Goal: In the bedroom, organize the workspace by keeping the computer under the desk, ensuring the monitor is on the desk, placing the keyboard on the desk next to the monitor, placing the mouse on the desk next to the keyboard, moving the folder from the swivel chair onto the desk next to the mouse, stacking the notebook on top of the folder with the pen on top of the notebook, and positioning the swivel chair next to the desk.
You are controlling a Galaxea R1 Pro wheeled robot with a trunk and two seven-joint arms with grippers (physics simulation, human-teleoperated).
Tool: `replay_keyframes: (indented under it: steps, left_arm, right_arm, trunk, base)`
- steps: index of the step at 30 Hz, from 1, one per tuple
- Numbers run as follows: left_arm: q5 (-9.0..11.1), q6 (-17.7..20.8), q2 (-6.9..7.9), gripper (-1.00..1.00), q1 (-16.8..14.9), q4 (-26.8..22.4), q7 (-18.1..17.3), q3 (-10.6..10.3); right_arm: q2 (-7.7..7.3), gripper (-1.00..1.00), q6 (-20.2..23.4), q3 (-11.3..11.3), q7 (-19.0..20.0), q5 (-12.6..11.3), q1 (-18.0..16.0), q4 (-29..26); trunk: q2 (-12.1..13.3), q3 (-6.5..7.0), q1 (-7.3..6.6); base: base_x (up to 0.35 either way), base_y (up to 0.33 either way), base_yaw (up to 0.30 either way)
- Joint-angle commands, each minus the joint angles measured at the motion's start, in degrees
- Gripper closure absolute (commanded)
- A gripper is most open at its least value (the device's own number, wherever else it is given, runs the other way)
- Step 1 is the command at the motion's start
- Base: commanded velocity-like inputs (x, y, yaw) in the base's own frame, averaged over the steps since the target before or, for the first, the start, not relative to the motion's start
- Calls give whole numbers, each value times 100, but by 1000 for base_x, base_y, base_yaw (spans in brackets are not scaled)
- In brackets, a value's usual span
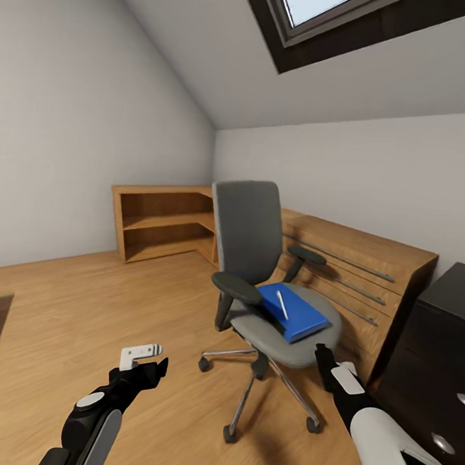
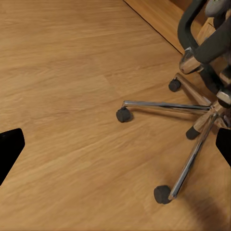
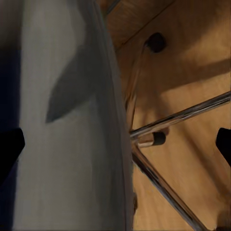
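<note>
The grey swivel chair point(image 1: 249, 248) stands mid-room on its chrome base point(image 2: 192, 106). On its seat lies the blue folder point(image 1: 292, 313), and the pale pen point(image 1: 282, 303) rests on top of it. Low over the floor to the chair's left, my left gripper point(image 1: 150, 363) point(image 2: 115, 151) is open and holds nothing. My right gripper point(image 1: 323, 358) point(image 3: 115, 147) is open right at the front edge of the grey seat point(image 3: 62, 120), close below the folder. The notebook, desk, monitor, keyboard, mouse and computer are out of view.
Low light-wood shelving point(image 1: 166, 222) fills the far corner. A wooden chest of drawers runs along the wall behind the chair. A black drawer unit point(image 1: 441, 352) stands at the right, near my right arm. Bare wood floor point(image 1: 75, 317) stretches to the left.
</note>
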Motion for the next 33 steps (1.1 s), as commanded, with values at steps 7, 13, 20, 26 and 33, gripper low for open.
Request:
replay_keyframes:
  steps: [7,13,20,26,33]
  left_arm:
    - [52,28,5,-100,-3,1,44,-5]
    - [52,29,5,-100,-3,1,43,-5]
    - [52,29,5,-100,-3,1,43,0]
    - [52,29,5,-100,-3,1,43,3]
    - [52,31,5,-100,-3,1,43,4]
  right_arm:
    - [-1,-100,1,11,-22,-60,-1,-4]
    - [8,-100,1,12,-22,-60,-1,0]
    - [47,-100,-7,19,-22,-52,-1,-8]
    - [52,-100,-8,20,-22,-55,-1,-7]
    - [52,-100,-8,20,-22,-57,-1,-9]
  trunk:
    - [-3,-6,1]
    - [-3,-6,1]
    - [-3,-6,1]
    - [-3,-6,1]
    - [-3,-6,1]
  base:
    - [127,-41,0]
    - [6,-1,0]
    - [0,0,174]
    - [0,0,250]
    - [0,0,135]
